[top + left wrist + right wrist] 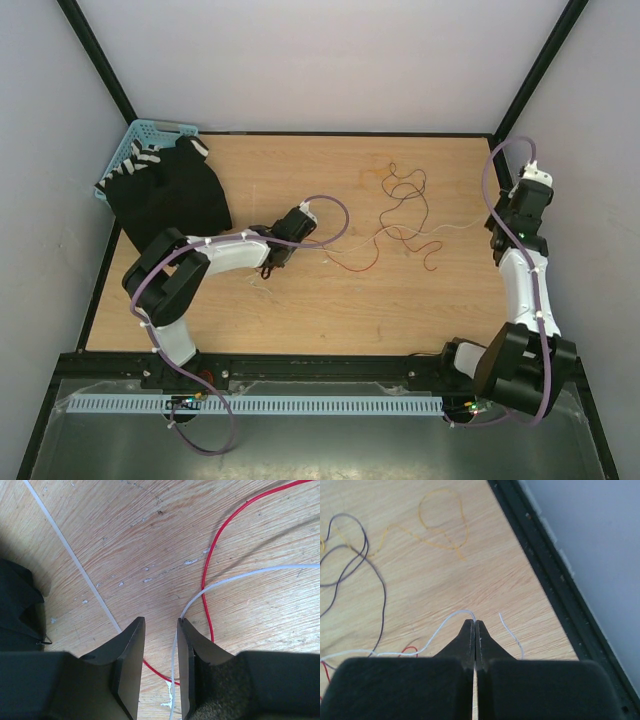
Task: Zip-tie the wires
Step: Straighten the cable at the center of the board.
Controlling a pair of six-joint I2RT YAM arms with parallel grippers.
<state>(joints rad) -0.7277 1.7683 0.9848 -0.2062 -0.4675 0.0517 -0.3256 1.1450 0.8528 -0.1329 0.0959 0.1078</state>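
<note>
The wires (405,215) lie in a loose tangle of red, brown, orange and whitish strands at the middle right of the table. A white strand (440,232) runs from the tangle to both grippers. My left gripper (161,620) hangs low over the wood with its jaws apart. The white strand (240,577) passes through the gap along the right finger, and a red strand (210,565) crosses underneath. The zip tie (75,560) lies flat just left of the left finger. My right gripper (475,622) is shut on the white strand (435,630) at its tips, near the table's right edge (497,238).
A black cloth (170,190) covers a light blue basket (150,130) at the back left corner. A black frame rail (555,580) runs along the right table edge, close to my right gripper. An orange strand (440,535) and a dark strand (380,590) lie ahead of it.
</note>
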